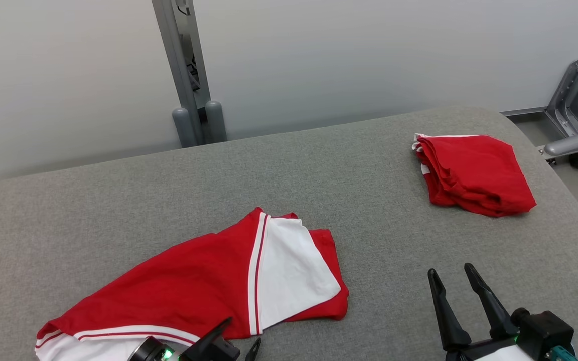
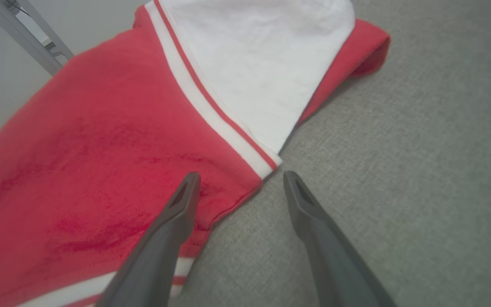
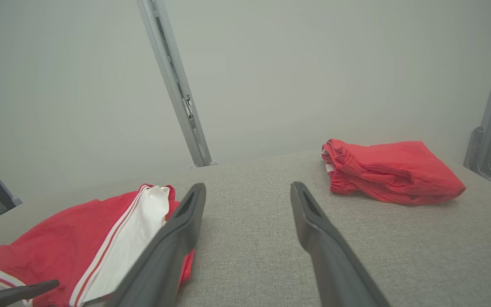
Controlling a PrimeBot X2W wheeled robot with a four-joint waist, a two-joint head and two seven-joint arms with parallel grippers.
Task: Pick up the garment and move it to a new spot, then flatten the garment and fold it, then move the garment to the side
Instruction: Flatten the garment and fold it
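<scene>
At the near left of the grey fabric-covered bench [image 1: 319, 165] we see the red and white cloth garment [image 1: 193, 286] lying loosely spread, not flat. A white panel edged with white and red stripes is turned over its red body, and a second striped band runs along its near edge. Over that near edge sits the left tool [image 1: 243, 333], low in the head view.

From the left wrist we look along the left tool [image 2: 241, 177] and find its two long dark fingers apart with nothing clamped between them. One finger lies over the red cloth by the hem, and the other over bare bench just beside the striped corner of the garment [image 2: 100, 149]. We cannot tell whether either finger touches the cloth.

The right tool [image 1: 450, 271] is at the near right, over bare bench and well apart from both pieces of cloth. Its fingers are also spread and hold nothing, as the right wrist view confirms [image 3: 247, 187].

Toward the far right corner of the bench rests a folded red cloth bundle [image 1: 474, 173] with a little white showing at its left edge, well apart from the spread garment. Behind the bench a grey metal post [image 1: 181, 65] stands against a pale wall [image 1: 68, 75], and a grey metal frame [image 1: 575, 95] stands at the far right.
</scene>
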